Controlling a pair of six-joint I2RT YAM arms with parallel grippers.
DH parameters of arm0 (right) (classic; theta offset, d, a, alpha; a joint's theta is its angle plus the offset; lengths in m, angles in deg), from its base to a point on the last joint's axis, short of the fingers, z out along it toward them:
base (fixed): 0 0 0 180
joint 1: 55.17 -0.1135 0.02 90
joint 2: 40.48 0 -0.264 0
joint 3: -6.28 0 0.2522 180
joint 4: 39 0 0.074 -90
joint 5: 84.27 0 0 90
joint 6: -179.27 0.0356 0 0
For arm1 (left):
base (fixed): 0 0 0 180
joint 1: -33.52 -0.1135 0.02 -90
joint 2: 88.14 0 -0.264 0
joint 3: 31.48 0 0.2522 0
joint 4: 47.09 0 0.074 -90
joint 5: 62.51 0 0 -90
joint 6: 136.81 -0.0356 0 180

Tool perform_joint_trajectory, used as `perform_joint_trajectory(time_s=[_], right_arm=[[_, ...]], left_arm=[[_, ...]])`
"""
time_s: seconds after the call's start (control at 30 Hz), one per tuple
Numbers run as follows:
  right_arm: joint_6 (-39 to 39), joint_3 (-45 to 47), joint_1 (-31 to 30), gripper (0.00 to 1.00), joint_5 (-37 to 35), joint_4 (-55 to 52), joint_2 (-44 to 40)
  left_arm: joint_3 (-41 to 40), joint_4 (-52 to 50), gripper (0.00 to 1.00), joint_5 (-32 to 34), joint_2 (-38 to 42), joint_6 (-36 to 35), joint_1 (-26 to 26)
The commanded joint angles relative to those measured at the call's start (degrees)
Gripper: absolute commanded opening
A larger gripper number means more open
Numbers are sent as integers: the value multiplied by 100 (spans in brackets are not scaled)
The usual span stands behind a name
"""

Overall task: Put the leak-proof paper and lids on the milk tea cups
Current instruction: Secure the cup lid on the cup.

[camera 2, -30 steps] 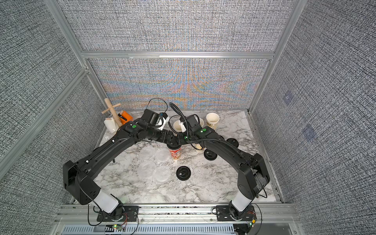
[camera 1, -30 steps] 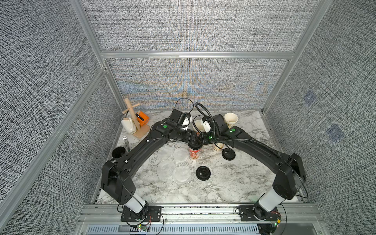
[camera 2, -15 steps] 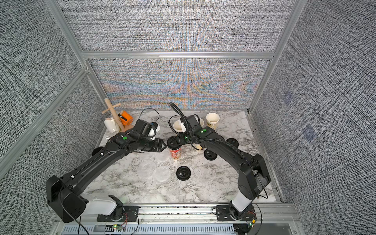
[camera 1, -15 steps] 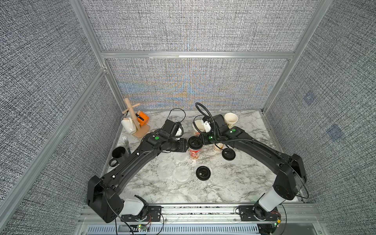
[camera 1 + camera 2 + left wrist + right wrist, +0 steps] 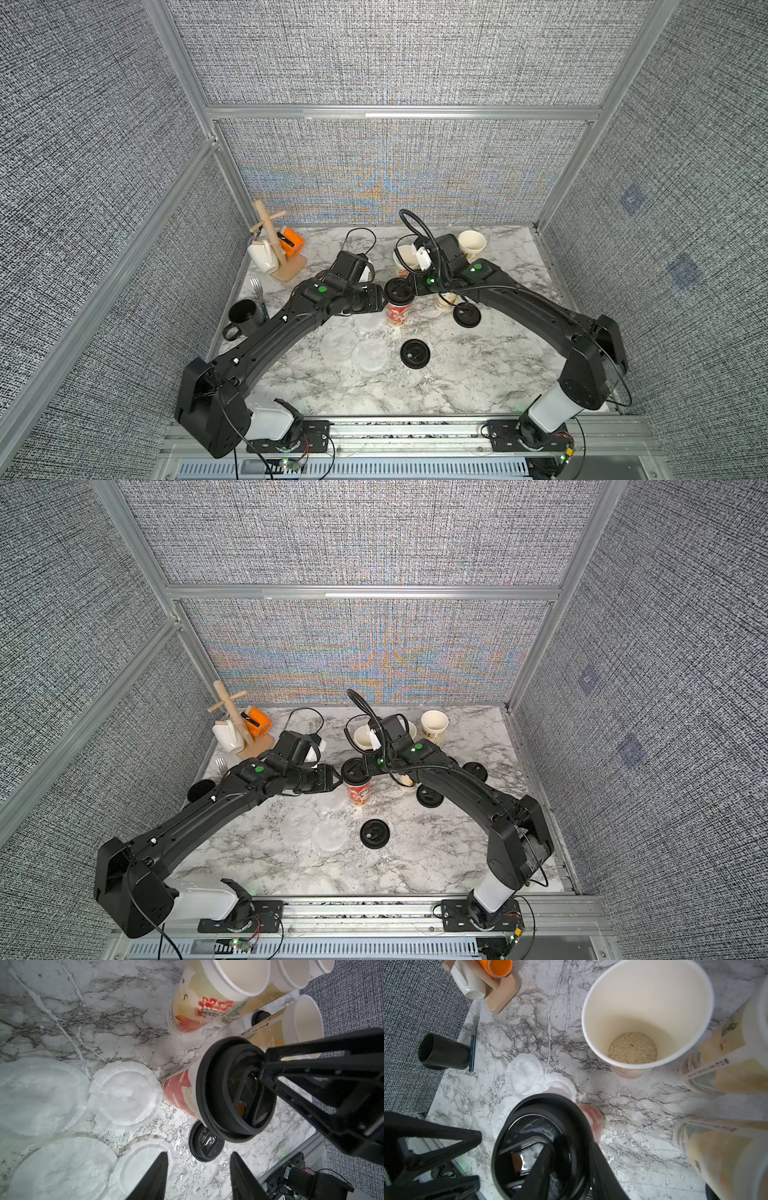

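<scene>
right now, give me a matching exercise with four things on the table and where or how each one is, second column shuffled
Things:
1. red cup
2. black mug
3. orange mug
4. film discs

States:
a. on the wooden stand
b. lying flat on the marble table
c. capped by a black lid
d. beside the fork

Pairs: 1-c; 2-d; 3-a; 4-b

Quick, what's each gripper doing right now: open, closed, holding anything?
Left gripper: open, holding nothing.
Right gripper: part open, holding nothing, at the rim of the black lid, which sits on the red cup.
</scene>
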Motion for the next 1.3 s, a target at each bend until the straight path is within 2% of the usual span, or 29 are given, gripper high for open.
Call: perform_joint_trajectory(time_s=[0.0, 0.47, 0.9, 1.07, 1.27], right_arm=[[68, 70, -23, 32, 0, -660, 65], [102, 124, -111, 32, 56, -590, 126], [147, 315, -199, 31, 85, -559, 130], [165, 416, -199, 31, 67, -554, 112], [164, 473, -199, 31, 41, -577, 102]], left_arm=[[-26, 301, 51, -134, -52, 89, -8], [-302, 541, 50, -150, -220, 171, -9], [-649, 343, 50, 344, -251, 187, -9], [-748, 177, 48, 660, -416, 179, -19], [-882, 256, 45, 714, -678, 165, -26]])
